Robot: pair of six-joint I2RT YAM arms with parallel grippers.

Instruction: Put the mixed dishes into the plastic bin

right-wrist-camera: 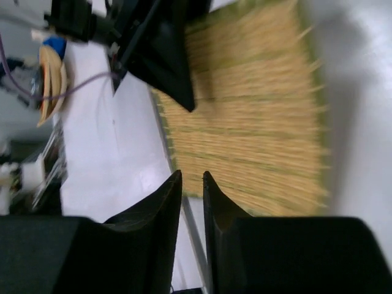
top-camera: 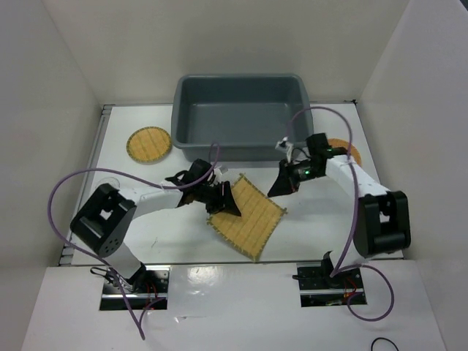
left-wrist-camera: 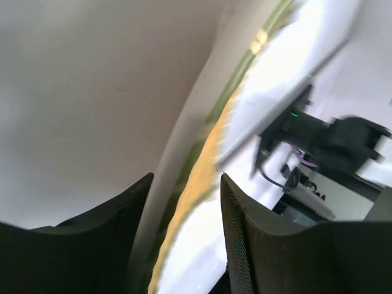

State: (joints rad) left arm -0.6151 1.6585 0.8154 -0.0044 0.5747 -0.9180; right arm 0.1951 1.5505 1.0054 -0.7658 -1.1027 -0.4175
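Handling of square woven bamboo mat (top-camera: 252, 219): judged light, thin and springy, stiff along its slats, yet apt to slide on the smooth counter (top-camera: 161, 234). A pinch at an edge or corner looks the only workable hold. The mat is held up off the counter just in front of the grey plastic bin (top-camera: 238, 117), outside it.

Left claw (left-wrist-camera: 187, 180) grips the mat's left edge, one finger on either side. Right claw (right-wrist-camera: 192, 174) hangs beside the mat's far-right edge, fingers drawn almost together on nothing.

Counts:
- one mat;
- two round woven discs, both on the counter: the yellow dark-rimmed disc (top-camera: 149, 145) left of the bin, and the orange disc (top-camera: 344, 145) right of it, partly hidden by the right arm;
- one bin, nothing seen inside.

No glass can be made out.
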